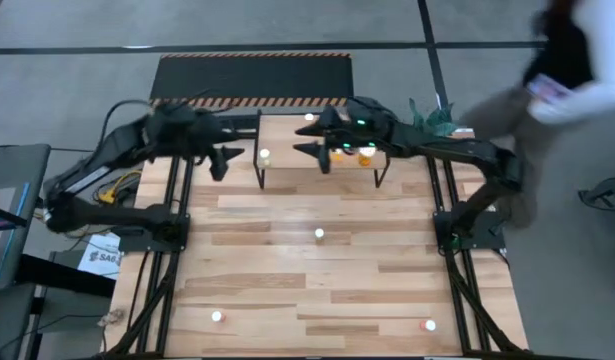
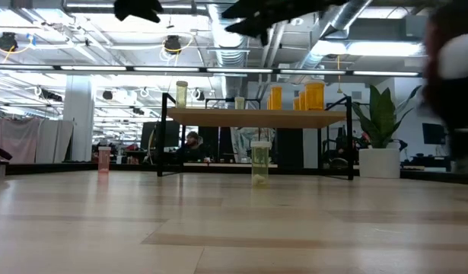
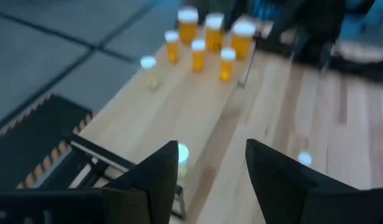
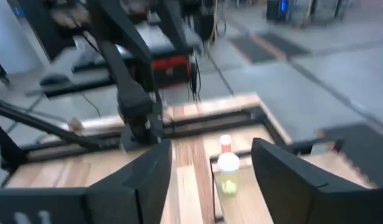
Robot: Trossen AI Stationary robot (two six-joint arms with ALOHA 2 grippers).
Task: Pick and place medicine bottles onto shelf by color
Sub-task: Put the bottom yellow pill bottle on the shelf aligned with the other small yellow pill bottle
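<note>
Both hands hover open and empty, left hand [image 1: 225, 160] beside the shelf [image 1: 287, 140], right hand [image 1: 317, 150] over it, where orange bottles [image 1: 355, 153] cluster and pale bottles [image 1: 264, 156] stand apart, one yellow-green bottle [image 1: 319, 235] mid-surface [image 1: 317, 290].

The table [image 1: 317, 280] is pale planked wood with a smooth, faintly shiny finish. The shelf [image 2: 256, 118] has a light-wood board on thin black metal legs. The medicine bottles [image 3: 207, 37] look like translucent plastic with white caps.
</note>
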